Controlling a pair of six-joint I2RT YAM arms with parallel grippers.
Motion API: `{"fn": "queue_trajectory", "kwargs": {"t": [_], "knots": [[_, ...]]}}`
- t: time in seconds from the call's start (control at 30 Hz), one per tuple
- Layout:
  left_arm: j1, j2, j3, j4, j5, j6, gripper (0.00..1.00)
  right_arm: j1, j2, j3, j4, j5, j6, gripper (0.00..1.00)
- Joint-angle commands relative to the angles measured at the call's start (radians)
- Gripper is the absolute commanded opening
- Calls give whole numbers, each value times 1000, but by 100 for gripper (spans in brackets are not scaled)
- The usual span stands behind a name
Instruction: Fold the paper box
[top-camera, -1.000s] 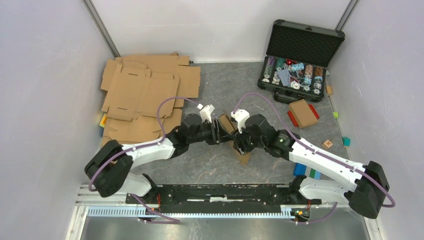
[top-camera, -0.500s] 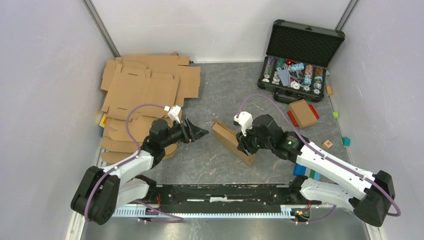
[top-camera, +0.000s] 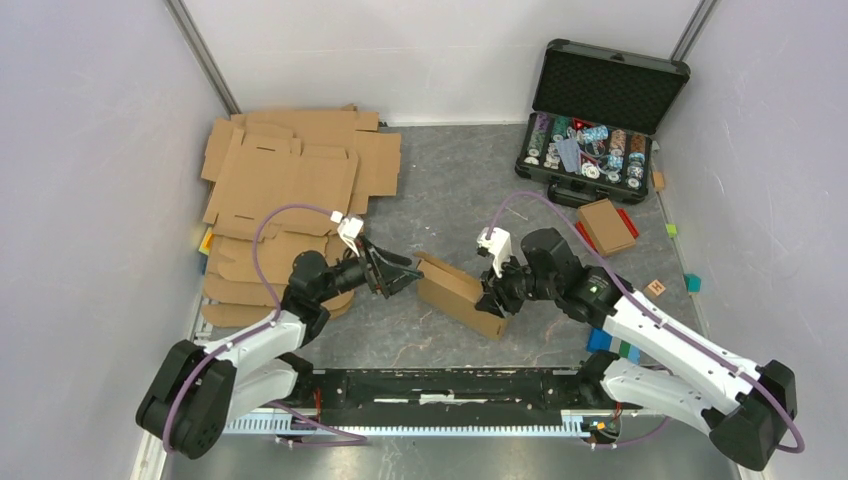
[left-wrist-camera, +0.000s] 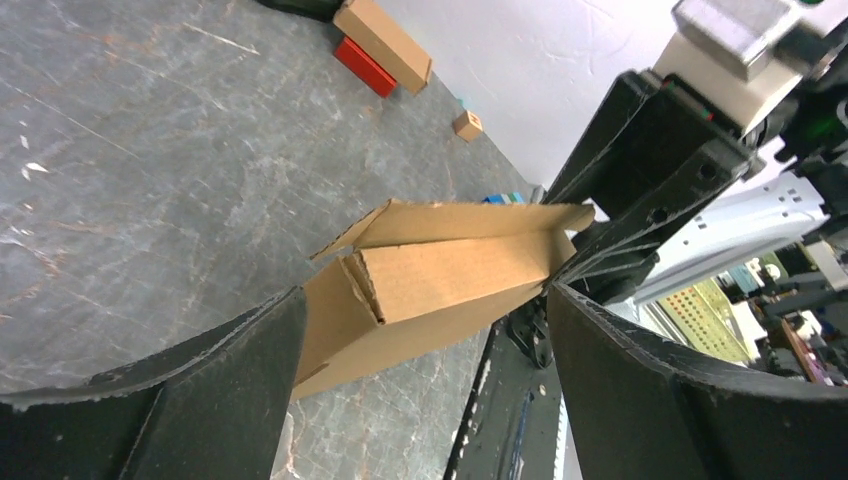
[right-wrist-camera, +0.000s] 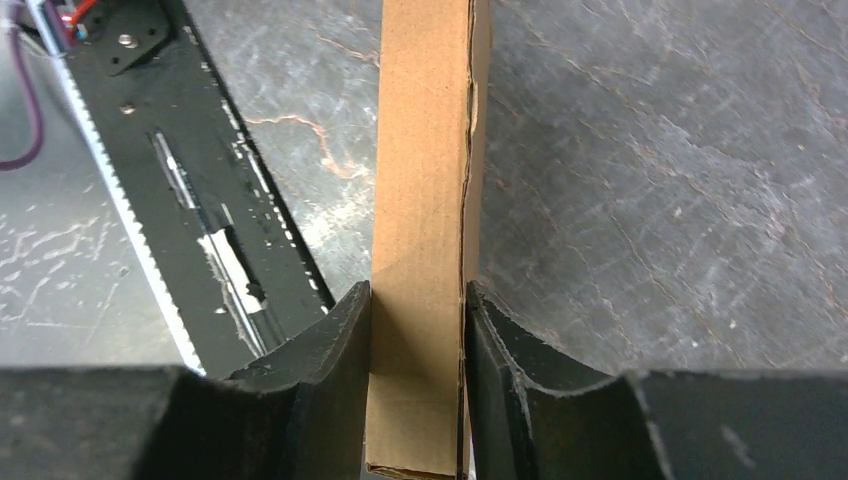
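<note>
Risk noted: the paper box (top-camera: 458, 294), at mid-frame in the top view and raised above the surface (top-camera: 440, 190), is held at one end only. A push on its loose upper flap could pivot it or spring the folds open. The right fingers (right-wrist-camera: 335, 365) are clamped on its narrow side. The left fingers (left-wrist-camera: 200, 410) stand wide apart, flanking its free end; whether they touch it cannot be told.

folded brown corrugated cardboard box (right-wrist-camera: 425, 150): upper end cut off at right wrist view's edge | far end hidden behind black right gripper (left-wrist-camera: 575, 250) | round chips (top-camera: 585, 145) in black hard case (top-camera: 610, 95): markings too small to tell
</note>
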Motion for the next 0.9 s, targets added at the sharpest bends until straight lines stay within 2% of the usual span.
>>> {"fn": "queue_trajectory", "kwargs": {"t": [0.0,0.17,0.3,0.4,0.47,0.53,0.6,0.8,0.83,0.87], "knots": [[-40,-15,-32,105,0,70,95,-6,-47,-1,47,-125,-3,35],[-79,-37,-27,73,11,91,96,-10,-64,-4,62,-184,8,35],[-102,1,-8,133,99,43,95,-15,-63,-9,83,-240,23,35],[-110,26,-9,223,155,-1,88,-21,-56,-10,102,-264,30,35],[-114,28,-13,250,172,-7,81,-23,-46,-10,108,-259,28,35],[-116,19,-16,231,161,12,69,-25,-32,-14,116,-249,27,34],[-118,11,-10,185,149,36,62,-24,-14,-22,133,-248,27,34],[-127,-4,-6,152,134,52,52,-25,27,-30,178,-245,22,35],[-127,-4,-4,142,131,55,52,-25,28,-30,183,-238,23,35],[-127,-2,-2,135,127,53,56,-26,29,-30,187,-230,23,35]]}}
